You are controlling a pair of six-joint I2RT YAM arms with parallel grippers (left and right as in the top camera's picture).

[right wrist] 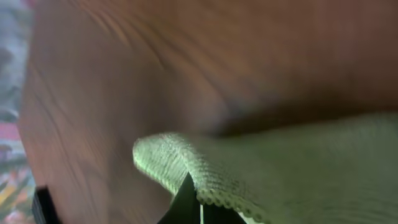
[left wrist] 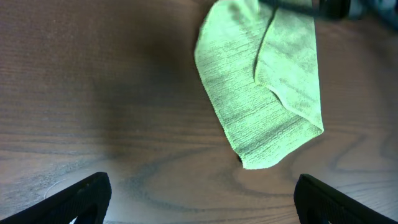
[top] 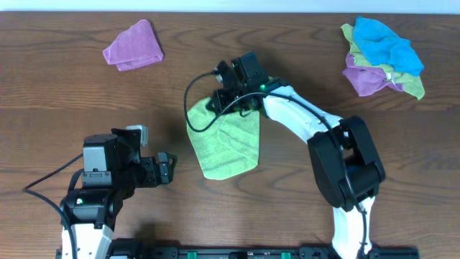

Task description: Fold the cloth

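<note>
A: What lies farthest left on the worktop (top: pixel 43 108)?

B: A purple cloth (top: pixel 134 44), bunched up towards the far left corner, well apart from everything else. Nearer the front edge is the left arm (top: pixel 100 173). The left jaws stand wide open with nothing in them, and they point at the lime-green cloth (top: pixel 226 140) without reaching it. The left wrist view shows two dark fingertips (left wrist: pixel 87 196) at the bottom corners with bare wood between them.

A: And where is that green one?

B: Near the middle of the worktop, between the two arms. It lies mostly flat, wide at its far end and narrower at the near end. Its right side is doubled over itself along a slanting fold.

A: What about the right arm (top: pixel 316 122)?

B: It reaches in from the right to the far end of the lime-green cloth. The right jaws are closed on that far edge. In the right wrist view the terry hem drapes over a dark finger (right wrist: pixel 186 202), with a shadow on the wood beneath.

A: Anything farther right?

B: A heap of cloths (top: pixel 381 56) towards the far right corner, blue on top of purple and yellow-green, well apart from the arm.
</note>
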